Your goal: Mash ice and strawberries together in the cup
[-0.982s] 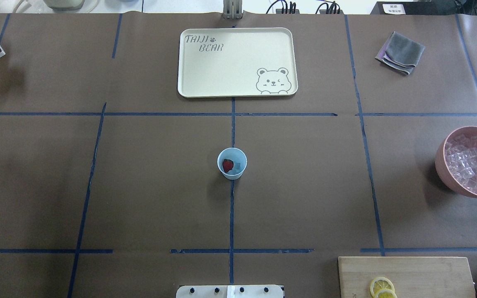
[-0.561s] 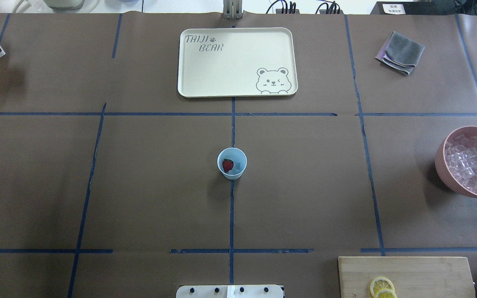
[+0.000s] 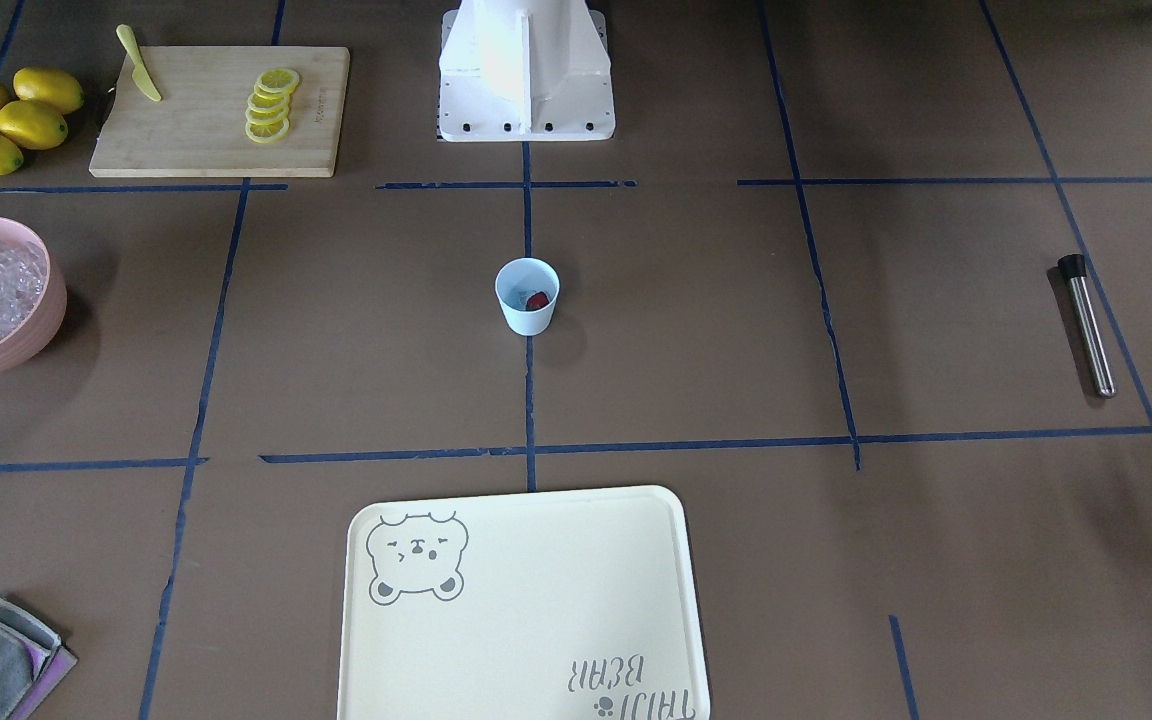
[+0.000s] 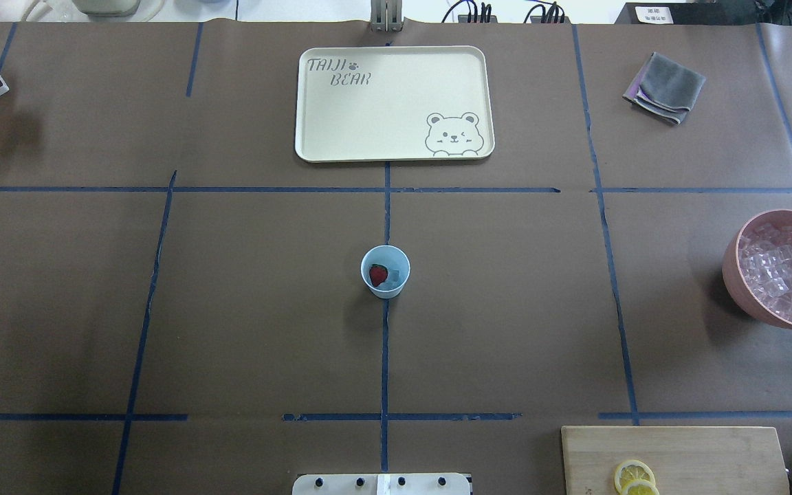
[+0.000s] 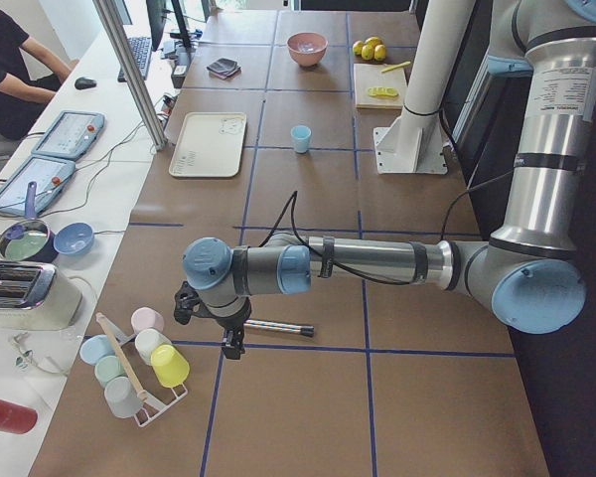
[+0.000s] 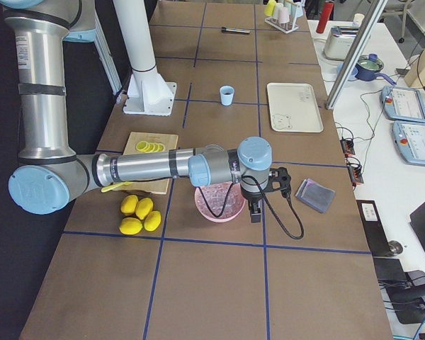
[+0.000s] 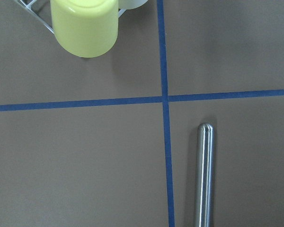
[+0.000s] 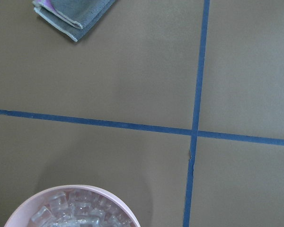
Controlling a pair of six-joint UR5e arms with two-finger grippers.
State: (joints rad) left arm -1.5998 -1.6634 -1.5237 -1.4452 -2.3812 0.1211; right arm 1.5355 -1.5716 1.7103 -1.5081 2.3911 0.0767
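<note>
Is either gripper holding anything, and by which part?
Nothing appears held: the metal rod lies free near the left gripper; the right gripper hangs near the pink bowl.

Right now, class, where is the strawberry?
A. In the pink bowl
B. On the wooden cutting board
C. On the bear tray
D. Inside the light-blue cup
D: the overhead view shows the red strawberry lying inside the cup, next to some ice.
</note>
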